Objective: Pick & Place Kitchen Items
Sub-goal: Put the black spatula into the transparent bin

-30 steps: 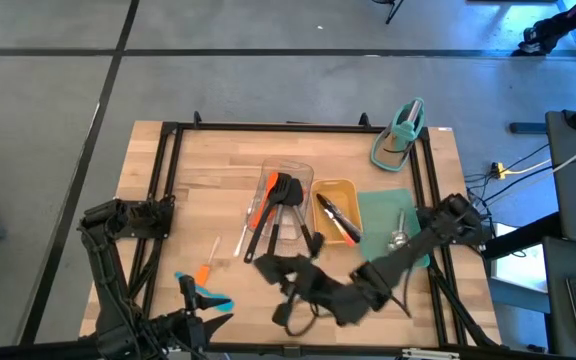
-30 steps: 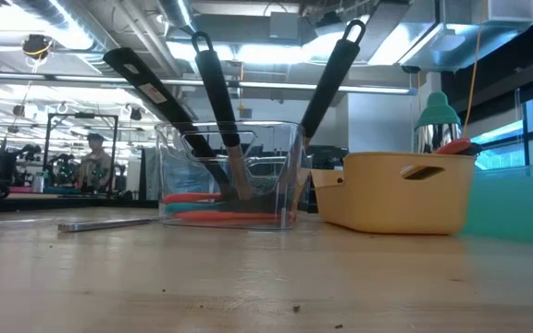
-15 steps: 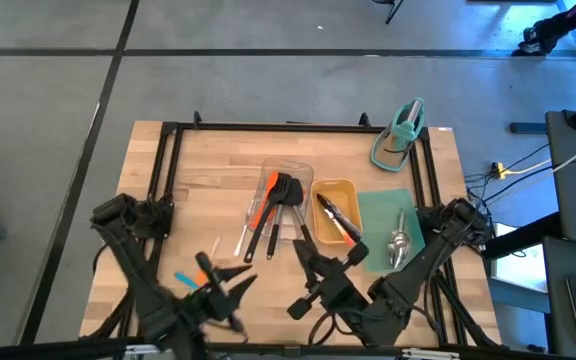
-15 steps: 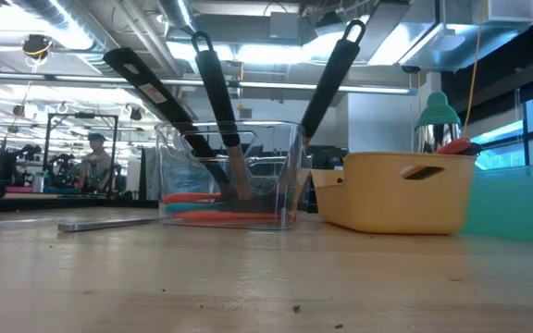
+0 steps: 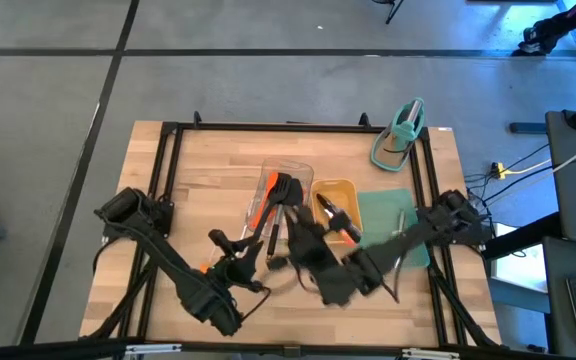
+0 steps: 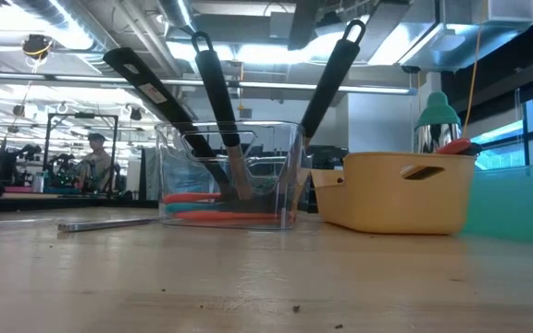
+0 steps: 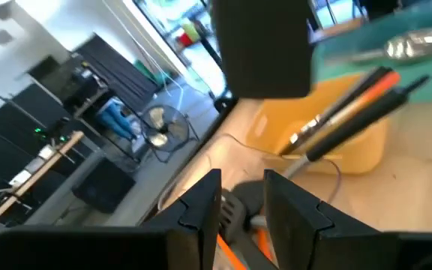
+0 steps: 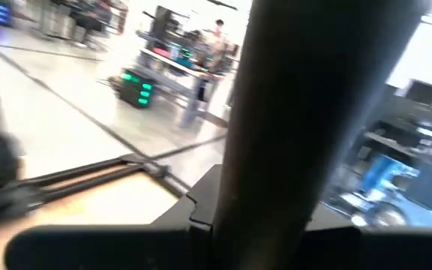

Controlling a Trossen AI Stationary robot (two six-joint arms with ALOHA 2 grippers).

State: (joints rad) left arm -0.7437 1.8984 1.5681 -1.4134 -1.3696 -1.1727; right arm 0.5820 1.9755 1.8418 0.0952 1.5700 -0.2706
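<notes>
A black-handled utensil (image 8: 306,112) stands clamped between the right gripper's (image 5: 286,232) fingers (image 8: 208,199), beside the clear tray (image 5: 286,176) of turners (image 6: 213,111). The left gripper's (image 5: 236,250) fingers (image 7: 201,206) stand slightly apart, with an orange utensil (image 7: 231,251) just past them and the yellow tray (image 7: 351,142) beyond.

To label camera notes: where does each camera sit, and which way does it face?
High: overhead, straight down on wooden table; both arms, left gripper, right gripper.
Low: table height, level toward clear plastic tray and yellow rectangular tub; arms barely visible.
Left wrist: faces the tub; own gripper below.
Right wrist: faces the room; own gripper below.
Shared: all but right wrist show tub.
</notes>
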